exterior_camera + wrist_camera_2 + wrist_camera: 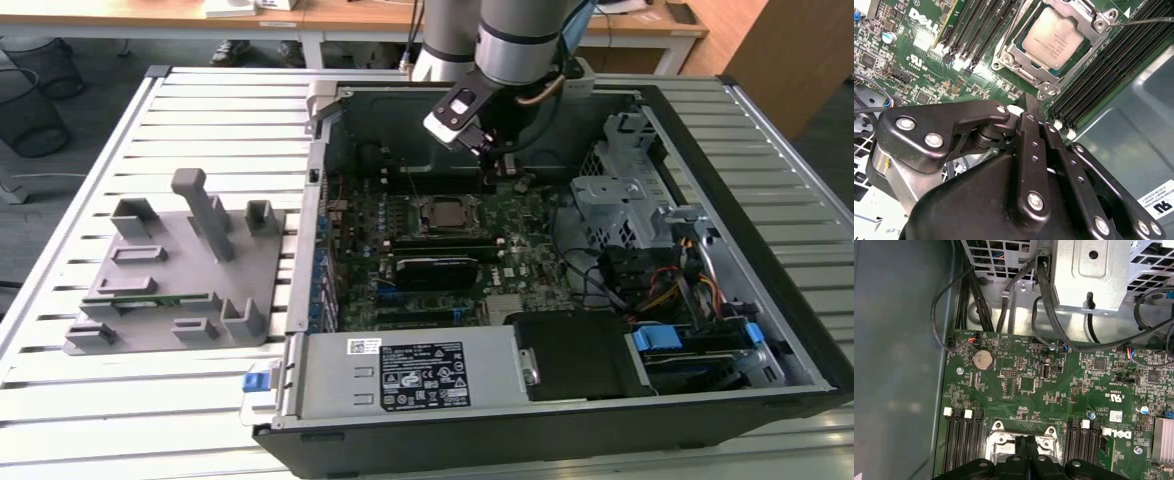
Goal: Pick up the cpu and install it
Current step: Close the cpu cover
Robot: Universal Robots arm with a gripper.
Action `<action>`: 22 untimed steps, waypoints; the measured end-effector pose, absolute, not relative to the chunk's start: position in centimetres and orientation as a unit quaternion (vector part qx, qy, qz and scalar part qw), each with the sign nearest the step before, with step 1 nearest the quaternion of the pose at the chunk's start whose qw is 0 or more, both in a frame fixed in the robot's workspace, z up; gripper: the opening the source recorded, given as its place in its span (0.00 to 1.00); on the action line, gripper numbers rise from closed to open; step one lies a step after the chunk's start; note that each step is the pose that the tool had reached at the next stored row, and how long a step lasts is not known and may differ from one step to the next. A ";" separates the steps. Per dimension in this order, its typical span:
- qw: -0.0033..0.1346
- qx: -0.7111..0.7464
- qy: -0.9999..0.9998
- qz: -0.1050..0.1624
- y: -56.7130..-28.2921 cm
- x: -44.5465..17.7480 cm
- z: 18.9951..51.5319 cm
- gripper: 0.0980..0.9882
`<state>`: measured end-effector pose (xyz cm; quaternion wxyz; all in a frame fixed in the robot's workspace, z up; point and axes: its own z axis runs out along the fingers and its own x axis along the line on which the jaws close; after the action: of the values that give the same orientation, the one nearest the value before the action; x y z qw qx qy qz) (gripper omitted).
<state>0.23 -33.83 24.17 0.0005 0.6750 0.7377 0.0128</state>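
The cpu (1056, 42), a silvery-grey square chip, lies flat in the motherboard socket with the metal socket frame (1019, 52) around its edges. In the exterior view the cpu (443, 213) sits mid-board inside the open computer case. My gripper (507, 172) hangs just above the board, beside the socket on the exterior view's right and a little behind it. In both wrist views the black fingers (1029, 125) stand pressed together with nothing between them. The gripper (1025, 442) tip points down near the socket frame (999, 440). It is apart from the chip.
Black memory slots (1104, 75) flank the socket on both sides. A metal drive cage (621, 190) and loose cables (1004, 305) stand close to the arm. A grey fixture (174, 270) holding a green memory stick (134, 298) lies on the slatted table at the exterior view's left.
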 end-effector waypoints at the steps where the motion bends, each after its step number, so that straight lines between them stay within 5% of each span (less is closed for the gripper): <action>1: 0.001 0.675 0.738 0.013 -33.8 0.2 24.2 0.01; 22: 0.001 0.675 0.738 0.013 -33.8 -0.8 24.0 0.01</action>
<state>-0.84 -33.83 23.98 0.0005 0.6750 0.7377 0.0128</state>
